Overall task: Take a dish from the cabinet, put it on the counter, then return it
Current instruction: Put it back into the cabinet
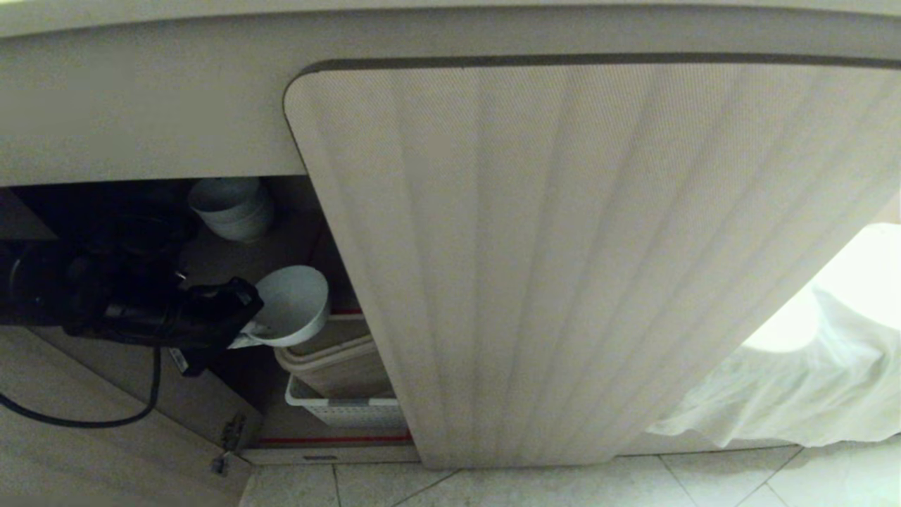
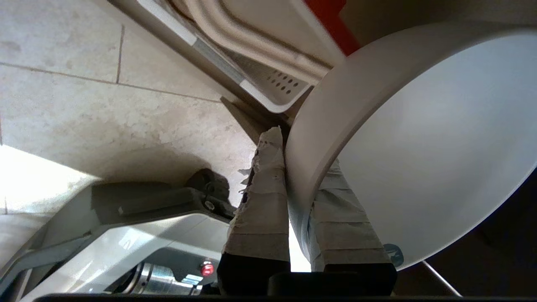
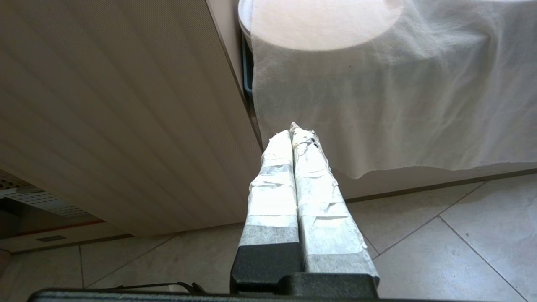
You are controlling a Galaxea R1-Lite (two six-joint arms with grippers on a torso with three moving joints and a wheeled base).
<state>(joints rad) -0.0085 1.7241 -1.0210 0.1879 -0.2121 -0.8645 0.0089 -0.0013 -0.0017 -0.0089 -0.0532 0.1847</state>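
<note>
- Left pincer point(image 1: 243, 331), black, reaching in from the left at the open side of the cabinet point(image 1: 141, 113), clenched on the rim of the dish point(image 1: 292, 304).
- Dish: small white deep bowl, held in the air, tilted so its hollow faces up and outward, in front of the cabinet's opening and above the lower shelf.
- Seen from the head: stack of white bowls point(image 1: 232, 208) deeper inside on the upper shelf, well apart from the held dish; beige tubs point(image 1: 338, 366) nested over a white perforated basket point(image 1: 345, 408) on the lower shelf, just below the dish; red shelf edge point(image 1: 331, 440); closed fluted door point(image 1: 584, 267) filling the middle; black cable point(image 1: 105, 419) hanging under the arm.
- Seen from the left wrist: taped fingers point(image 2: 262, 201), one on the outside of the dish's wall, the other inside, the rim pinched between them; glossy inside of the dish point(image 2: 428, 138) filling much of that view; tiled floor point(image 2: 84, 105) beneath; part of the robot's grey base point(image 2: 138, 218); corner of the perforated basket point(image 2: 277, 88) close to the dish's rim.
- Seen only from the right wrist: right pincer point(image 3: 295, 134), taped fingers pressed together, grasping nothing, pointing toward the gap between the fluted door point(image 3: 117, 117) and a white cloth point(image 3: 398, 92) draped over something round.
- White cloth point(image 1: 809, 380) also at the head view's right edge, beside the door.
- Right arm itself absent from the head view.
</note>
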